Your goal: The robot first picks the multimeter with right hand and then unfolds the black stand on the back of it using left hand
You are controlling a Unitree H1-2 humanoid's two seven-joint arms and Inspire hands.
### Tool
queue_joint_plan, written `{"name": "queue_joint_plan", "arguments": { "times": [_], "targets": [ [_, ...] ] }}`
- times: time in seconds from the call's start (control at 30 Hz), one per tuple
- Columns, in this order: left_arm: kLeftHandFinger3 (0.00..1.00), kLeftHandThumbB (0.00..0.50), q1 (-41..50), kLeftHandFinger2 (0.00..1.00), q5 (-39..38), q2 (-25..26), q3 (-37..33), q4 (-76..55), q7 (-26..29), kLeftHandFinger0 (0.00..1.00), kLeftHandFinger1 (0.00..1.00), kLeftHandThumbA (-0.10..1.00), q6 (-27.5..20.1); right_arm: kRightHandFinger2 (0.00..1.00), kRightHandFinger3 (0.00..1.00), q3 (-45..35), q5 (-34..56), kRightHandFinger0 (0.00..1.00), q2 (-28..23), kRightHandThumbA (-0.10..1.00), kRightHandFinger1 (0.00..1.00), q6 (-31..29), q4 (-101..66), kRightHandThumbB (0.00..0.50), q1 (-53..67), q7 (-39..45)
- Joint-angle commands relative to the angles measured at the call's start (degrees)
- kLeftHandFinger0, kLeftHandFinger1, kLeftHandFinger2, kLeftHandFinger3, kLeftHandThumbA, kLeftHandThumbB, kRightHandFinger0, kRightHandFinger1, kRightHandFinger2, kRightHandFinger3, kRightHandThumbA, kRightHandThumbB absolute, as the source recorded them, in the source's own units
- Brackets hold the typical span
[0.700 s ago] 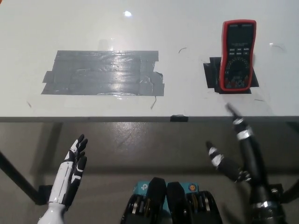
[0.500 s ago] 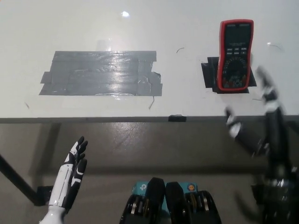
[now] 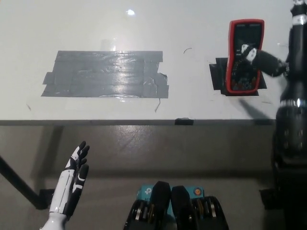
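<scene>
The red and black multimeter (image 3: 244,53) lies face up on a black tape patch (image 3: 217,77) at the table's right side. My black right hand (image 3: 283,57) hovers at the multimeter's right edge, fingers spread, one white-tipped finger (image 3: 248,51) reaching over its dial. It holds nothing. My white left hand (image 3: 73,182) rests open below the table's front edge at the lower left, far from the multimeter.
A large patch of grey tape (image 3: 108,74) covers the table's left-middle. The white table (image 3: 144,28) ends at a front edge with a small black clip (image 3: 184,121). Below it is the floor.
My right arm has risen from below the table's front edge up over the table to the multimeter's right side. The left hand has stayed put.
</scene>
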Motion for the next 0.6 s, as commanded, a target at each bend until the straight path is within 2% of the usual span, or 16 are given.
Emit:
{"name": "queue_joint_plan", "arguments": {
  "times": [0.0,0.17,0.2,0.23,0.27,0.33,0.4,0.5,0.57],
  "targets": [
    [1.0,0.085,-1.0,1.0,-0.2,0.7,0.0,-1.7,0.3,1.0,1.0,1.0,-1.6,1.0,1.0,-1.1,1.5,1.0,-1.0,0.99,1.0,4.2,3.2,0.237,-6.3,0.1],
    [1.0,0.085,-1.2,1.0,-0.1,0.6,-0.3,-1.9,0.1,1.0,1.0,1.0,-1.4,1.0,1.0,-1.7,3.2,1.0,-1.3,1.0,1.0,6.5,7.5,0.262,-8.9,0.5],
    [1.0,0.078,-1.6,1.0,0.2,0.9,-0.5,-1.6,0.0,1.0,1.0,1.0,-1.5,1.0,1.0,-2.1,3.8,1.0,-1.4,0.98,1.0,6.4,10.4,0.236,-10.3,0.1],
    [1.0,0.075,-1.8,1.0,0.6,1.1,-0.5,-1.6,-0.1,1.0,1.0,1.0,-1.6,1.0,1.0,-2.2,4.2,1.0,-1.4,1.0,1.0,6.5,13.1,0.267,-11.6,-0.3],
    [1.0,0.072,-1.7,1.0,0.5,1.2,-0.6,-1.6,-0.2,1.0,1.0,1.0,-1.6,1.0,1.0,-2.1,3.9,1.0,-1.5,1.0,1.0,7.2,14.4,0.273,-12.3,-0.6],
    [1.0,0.071,-1.7,1.0,0.4,1.3,-0.6,-1.5,-0.2,1.0,1.0,1.0,-1.6,1.0,1.0,-2.0,3.9,1.0,-1.6,1.0,1.0,7.9,16.1,0.278,-13.1,-0.9],
    [1.0,0.075,-1.6,1.0,0.4,1.3,-0.8,-1.8,-0.4,1.0,1.0,1.0,-1.2,1.0,1.0,-2.4,4.9,1.0,-1.7,1.0,1.0,7.8,19.6,0.262,-14.9,-1.4],
    [1.0,0.077,-1.7,1.0,0.3,1.4,-0.9,-1.8,-0.5,1.0,1.0,1.0,-1.1,1.0,1.0,-2.4,5.4,1.0,-2.0,1.0,1.0,7.9,23.0,0.294,-17.1,-1.6],
    [1.0,0.076,-1.7,1.0,0.3,1.4,-0.9,-1.8,-0.5,1.0,1.0,1.0,-1.1,1.0,1.0,-2.2,5.6,1.0,-2.1,1.0,1.0,7.9,23.3,0.296,-17.2,-1.8]
  ]
}}
